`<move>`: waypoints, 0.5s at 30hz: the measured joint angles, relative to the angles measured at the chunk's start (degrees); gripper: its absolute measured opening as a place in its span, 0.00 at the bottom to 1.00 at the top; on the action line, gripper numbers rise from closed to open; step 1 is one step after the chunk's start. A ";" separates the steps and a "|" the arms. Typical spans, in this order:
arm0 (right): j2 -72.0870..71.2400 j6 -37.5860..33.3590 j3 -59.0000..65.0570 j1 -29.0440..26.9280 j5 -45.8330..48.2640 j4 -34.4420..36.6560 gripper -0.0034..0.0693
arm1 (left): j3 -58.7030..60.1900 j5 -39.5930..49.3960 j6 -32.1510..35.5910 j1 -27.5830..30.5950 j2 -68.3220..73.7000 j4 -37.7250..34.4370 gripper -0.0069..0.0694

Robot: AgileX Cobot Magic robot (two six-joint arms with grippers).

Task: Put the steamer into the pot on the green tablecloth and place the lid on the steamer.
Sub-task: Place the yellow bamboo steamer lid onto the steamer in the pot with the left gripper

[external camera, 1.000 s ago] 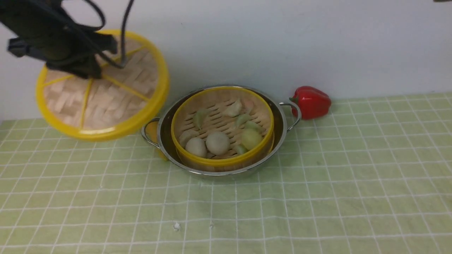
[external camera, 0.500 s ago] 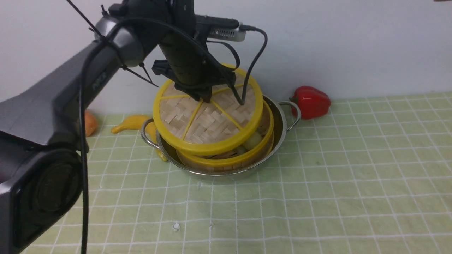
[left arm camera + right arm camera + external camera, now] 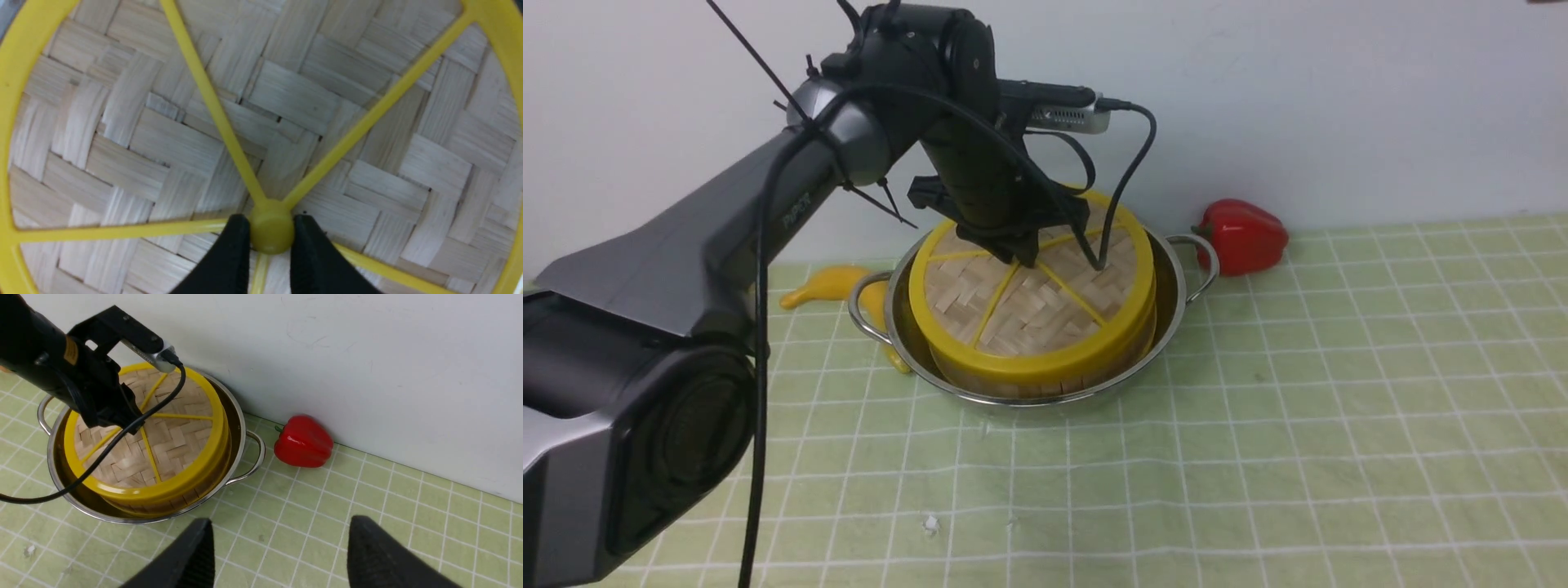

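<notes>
Bright, even, soft overhead light; shadows faint. Small highlights on the pot (image 3: 1172, 286) rim and red bell pepper (image 3: 1241, 235). Front view slightly soft, blurred along the near left arm (image 3: 645, 392). Sharp on lid (image 3: 286, 102) weave.

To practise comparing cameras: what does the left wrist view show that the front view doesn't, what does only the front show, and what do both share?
Left wrist only: the left gripper closed on the lid at its hub. Front only: the pot, the steamer wall under the lid, red pepper, banana, green tablecloth. Both: the lid's woven top and yellow spokes.
</notes>
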 joint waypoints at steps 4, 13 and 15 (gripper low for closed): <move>0.00 0.00 0.00 0.00 0.00 0.00 0.65 | 0.00 -0.05 0.00 0.00 0.43 0.00 0.25; 0.00 0.00 0.00 0.00 0.00 0.00 0.65 | -1.23 0.53 0.00 0.00 0.90 0.00 0.25; 0.00 0.00 0.00 0.00 0.00 0.00 0.65 | -2.03 0.90 0.00 0.00 1.14 0.00 0.25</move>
